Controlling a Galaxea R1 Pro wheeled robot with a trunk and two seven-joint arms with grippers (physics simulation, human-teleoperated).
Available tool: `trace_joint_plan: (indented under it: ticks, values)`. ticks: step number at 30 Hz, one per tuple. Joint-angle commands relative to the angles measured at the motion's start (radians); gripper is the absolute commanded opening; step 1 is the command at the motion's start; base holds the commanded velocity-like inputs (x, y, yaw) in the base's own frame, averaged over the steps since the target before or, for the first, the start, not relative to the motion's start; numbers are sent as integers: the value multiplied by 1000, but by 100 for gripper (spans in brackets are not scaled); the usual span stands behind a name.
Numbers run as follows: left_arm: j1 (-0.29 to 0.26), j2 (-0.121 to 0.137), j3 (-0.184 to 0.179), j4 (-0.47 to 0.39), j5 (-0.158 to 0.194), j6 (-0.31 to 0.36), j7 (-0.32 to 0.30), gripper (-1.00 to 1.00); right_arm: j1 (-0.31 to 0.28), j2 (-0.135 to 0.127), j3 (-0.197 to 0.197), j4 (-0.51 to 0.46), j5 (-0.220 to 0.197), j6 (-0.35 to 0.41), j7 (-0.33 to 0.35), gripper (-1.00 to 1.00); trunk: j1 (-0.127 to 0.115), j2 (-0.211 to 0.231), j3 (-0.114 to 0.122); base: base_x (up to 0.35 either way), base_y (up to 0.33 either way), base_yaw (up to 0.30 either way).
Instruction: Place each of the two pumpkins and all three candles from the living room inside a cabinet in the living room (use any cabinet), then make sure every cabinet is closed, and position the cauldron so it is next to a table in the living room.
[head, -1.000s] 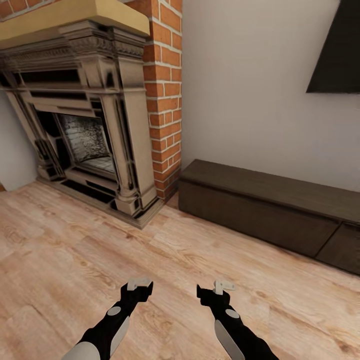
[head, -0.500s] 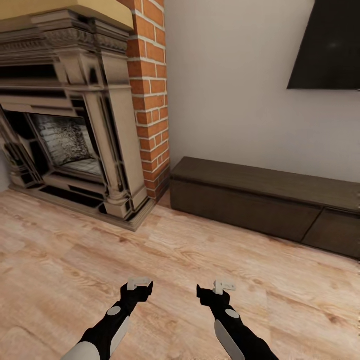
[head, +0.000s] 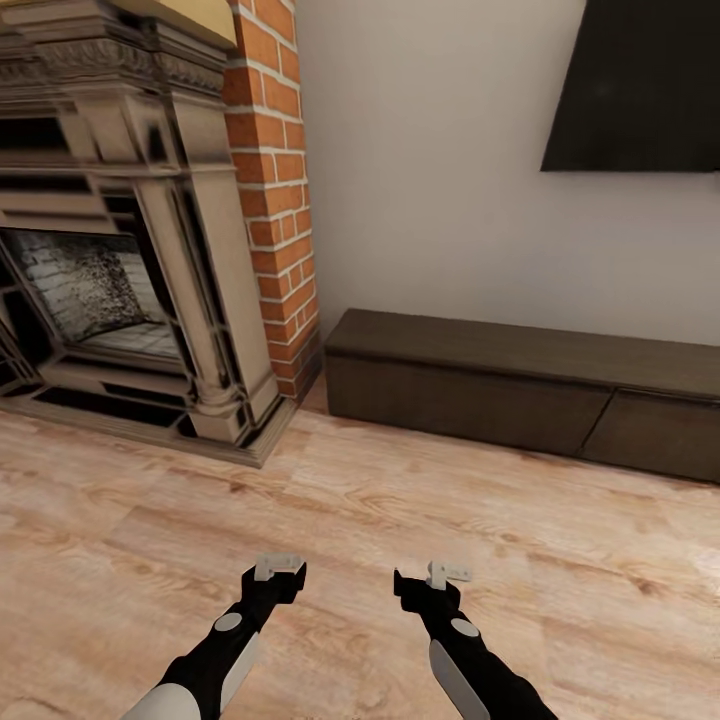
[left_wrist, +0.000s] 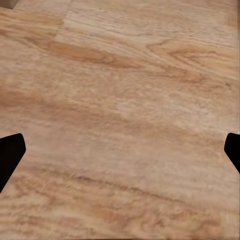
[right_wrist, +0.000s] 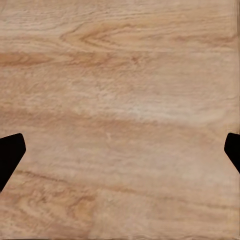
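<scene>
A long, low dark-brown cabinet (head: 470, 392) stands against the pale wall ahead and to the right in the head view, its wide fronts shut. A second front (head: 655, 435) adjoins it at the right edge. My left gripper (head: 278, 570) and right gripper (head: 432, 574) hover low over the light wood plank floor (head: 350, 510), well short of the cabinet. Both are open and empty. In the wrist views the left gripper (left_wrist: 120, 155) and right gripper (right_wrist: 120, 155) show dark fingertips (left_wrist: 10, 155) spread wide over bare planks.
A carved stone fireplace (head: 110, 280) fills the left, its base jutting onto the floor. A red brick column (head: 270, 190) stands between it and the cabinet. A black wall-mounted TV (head: 640, 90) hangs above the cabinet. Open floor lies between me and the cabinet.
The whole head view has shifted: fireplace and brick column slid left, more of the cabinet and TV came in from the right. The camera moved. Both arms hold the same pose.
</scene>
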Motion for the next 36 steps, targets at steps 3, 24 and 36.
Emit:
trace_joint_plan:
  ticks: [3,24,36]
  values:
    - [0,0,3,1,-3,-3,-4,100,-1,-1,4,-1,-5,4,-8,100,0,0,-3,-86,256,-242]
    - [0,0,3,-2,-2,-3,-4,100,-1,-2,3,6,-5,4,-8,100,0,0,-19,-17,46,-246]
    - [0,0,3,-2,-3,-3,-5,100,-1,-2,3,7,-5,4,-8,100,0,0,-25,0,0,-265]
